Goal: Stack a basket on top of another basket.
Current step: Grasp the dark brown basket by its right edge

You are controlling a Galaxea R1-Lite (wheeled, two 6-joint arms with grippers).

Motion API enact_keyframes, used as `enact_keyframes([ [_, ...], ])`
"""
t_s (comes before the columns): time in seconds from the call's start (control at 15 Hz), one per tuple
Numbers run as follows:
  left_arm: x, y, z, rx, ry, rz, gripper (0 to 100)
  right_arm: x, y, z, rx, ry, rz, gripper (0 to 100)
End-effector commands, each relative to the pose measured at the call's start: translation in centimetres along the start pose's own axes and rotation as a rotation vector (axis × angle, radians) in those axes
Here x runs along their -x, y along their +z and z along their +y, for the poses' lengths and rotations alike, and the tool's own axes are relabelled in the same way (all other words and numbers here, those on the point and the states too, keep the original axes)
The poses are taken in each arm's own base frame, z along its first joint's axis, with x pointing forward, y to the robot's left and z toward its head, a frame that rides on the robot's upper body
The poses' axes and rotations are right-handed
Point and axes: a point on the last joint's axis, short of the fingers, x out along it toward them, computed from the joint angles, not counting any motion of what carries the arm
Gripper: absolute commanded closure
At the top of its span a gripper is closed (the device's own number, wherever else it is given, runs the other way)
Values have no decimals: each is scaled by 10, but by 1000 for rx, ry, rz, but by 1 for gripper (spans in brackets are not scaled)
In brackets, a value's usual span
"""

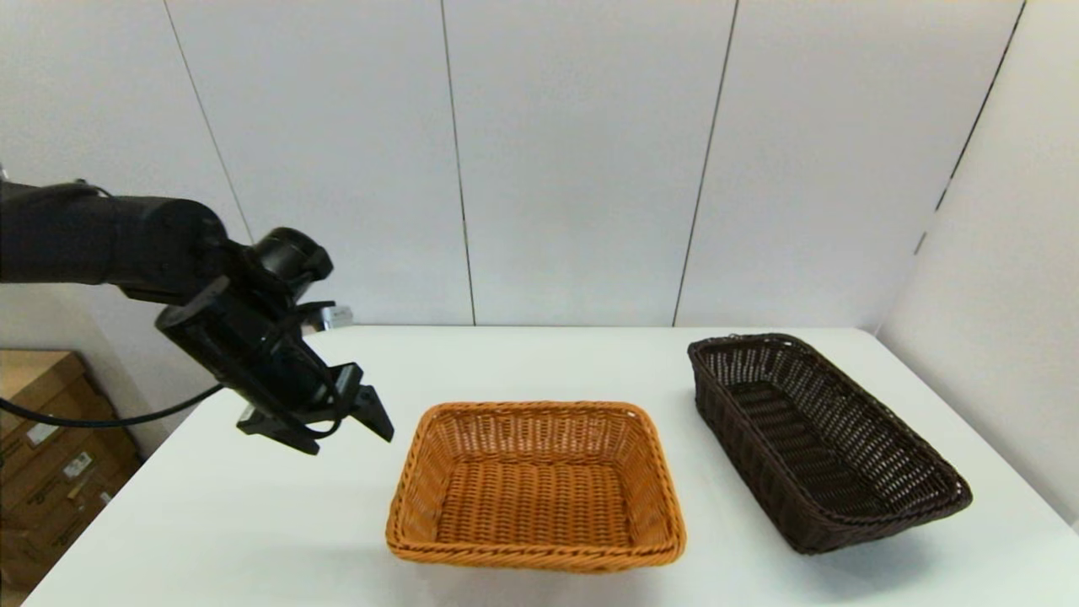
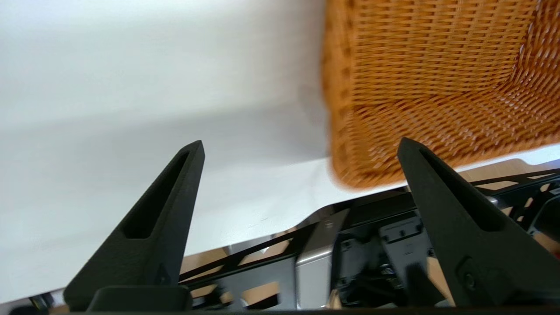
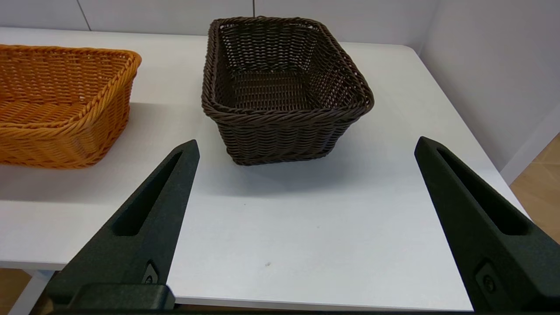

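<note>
The dark brown basket (image 1: 822, 438) stands empty on the right side of the white table (image 1: 253, 523), set at an angle. The orange basket (image 1: 536, 485) sits empty at the table's middle front, a gap apart from the dark one. My left gripper (image 1: 346, 430) hangs open in the air above the table, just left of the orange basket (image 2: 437, 87) and holding nothing. In the left wrist view the left gripper (image 2: 301, 141) has its fingers spread wide. My right gripper (image 3: 306, 141) is open and empty off the table's front edge, facing the dark basket (image 3: 280, 87); it is not seen in the head view.
Cardboard boxes (image 1: 50, 455) stand on the floor past the table's left edge. Grey wall panels close off the back and the right side. The robot's own base (image 2: 350, 253) shows below the table's front edge.
</note>
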Motion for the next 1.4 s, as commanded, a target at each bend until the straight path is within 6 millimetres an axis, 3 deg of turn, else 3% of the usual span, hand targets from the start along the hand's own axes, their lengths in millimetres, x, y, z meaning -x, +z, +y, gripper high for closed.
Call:
enact_keyframes([
  [0.07, 64, -34, 31, 10, 34, -84, 0, 0, 0, 0, 1, 1, 2, 0],
  [0.4, 120, -90, 47, 10, 119, -203, 0, 0, 0, 0, 1, 1, -1, 0],
  [0.6, 140, -151, 40, 6, 145, -313, 0, 0, 0, 0, 1, 1, -1, 0],
  [0.93, 142, -227, 24, -41, 158, -441, 0, 0, 0, 0, -1, 0, -4, 0],
  [1.4, 120, -301, 19, -151, 142, -550, 0, 0, 0, 0, -7, 0, -4, 0],
])
